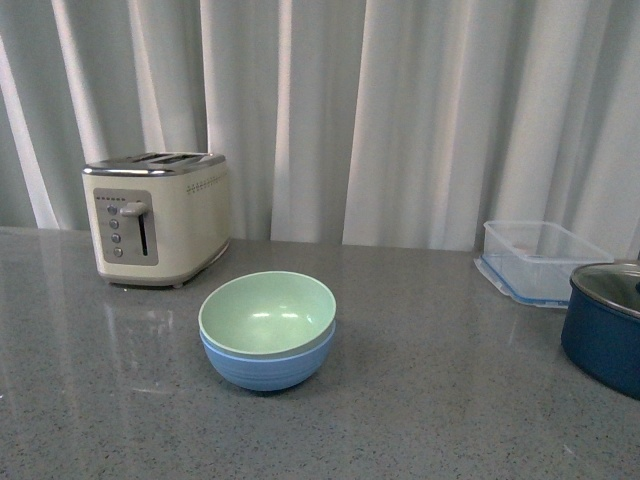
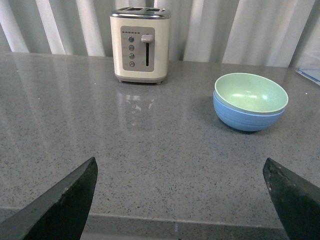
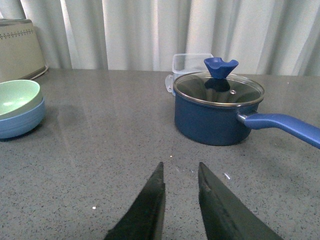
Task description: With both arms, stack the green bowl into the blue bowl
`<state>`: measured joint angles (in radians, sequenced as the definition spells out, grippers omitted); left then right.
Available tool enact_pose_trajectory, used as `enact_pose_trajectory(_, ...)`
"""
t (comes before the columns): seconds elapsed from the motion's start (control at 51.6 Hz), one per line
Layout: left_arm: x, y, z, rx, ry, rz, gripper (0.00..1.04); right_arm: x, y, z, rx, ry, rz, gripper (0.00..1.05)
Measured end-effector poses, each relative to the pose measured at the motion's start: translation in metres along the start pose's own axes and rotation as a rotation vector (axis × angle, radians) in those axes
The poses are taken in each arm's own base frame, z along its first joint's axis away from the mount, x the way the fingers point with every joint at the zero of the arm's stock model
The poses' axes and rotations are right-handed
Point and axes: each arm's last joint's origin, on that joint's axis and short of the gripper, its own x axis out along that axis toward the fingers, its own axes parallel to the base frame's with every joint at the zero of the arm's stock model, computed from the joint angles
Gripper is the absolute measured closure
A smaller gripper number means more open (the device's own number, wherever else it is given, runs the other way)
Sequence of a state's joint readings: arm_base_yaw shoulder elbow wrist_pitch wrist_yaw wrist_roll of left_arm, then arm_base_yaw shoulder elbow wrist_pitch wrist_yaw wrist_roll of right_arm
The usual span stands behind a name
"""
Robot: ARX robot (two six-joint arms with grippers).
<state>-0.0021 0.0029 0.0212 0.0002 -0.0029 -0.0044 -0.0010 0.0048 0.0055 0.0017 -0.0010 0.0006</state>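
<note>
Resting nested, the green bowl (image 1: pixel 266 313) sits slightly tilted inside the blue bowl (image 1: pixel 266 366) at mid-counter (image 1: pixel 430 400), right of the toaster (image 1: pixel 157 217); the stack appears complete. Left gripper (image 2: pixel 182 200): fingers spread wide, empty, the bowls lying ahead toward its right finger. Right gripper (image 3: pixel 181 195): fingers nearly closed, gripping nothing, the bowls well off toward the toaster side. Neither arm appears in the front view. Only the right wrist view shows the navy pot (image 3: pixel 215 112) whole, handle included.

Front camera facing the curtain (image 1: pixel 400 110) across the counter (image 1: pixel 420 400), both wrist cameras sitting low, sharing the stacked bowls beside the toaster (image 1: pixel 158 230).
</note>
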Motion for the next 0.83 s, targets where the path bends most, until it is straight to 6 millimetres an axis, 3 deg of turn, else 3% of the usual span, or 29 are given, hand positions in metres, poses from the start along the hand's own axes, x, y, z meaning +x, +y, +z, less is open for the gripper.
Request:
enact_pose_trajectory(0.504, 0.0, 0.0, 0.0, 0.0, 0.0, 0.0, 0.07, 0.0, 0.0, 0.0, 0.001, 0.0, 0.0, 0.08)
enact_pose_trajectory(0.834, 0.0, 0.0, 0.0, 0.0, 0.0, 0.0, 0.07, 0.0, 0.0, 0.0, 0.001, 0.0, 0.0, 0.1)
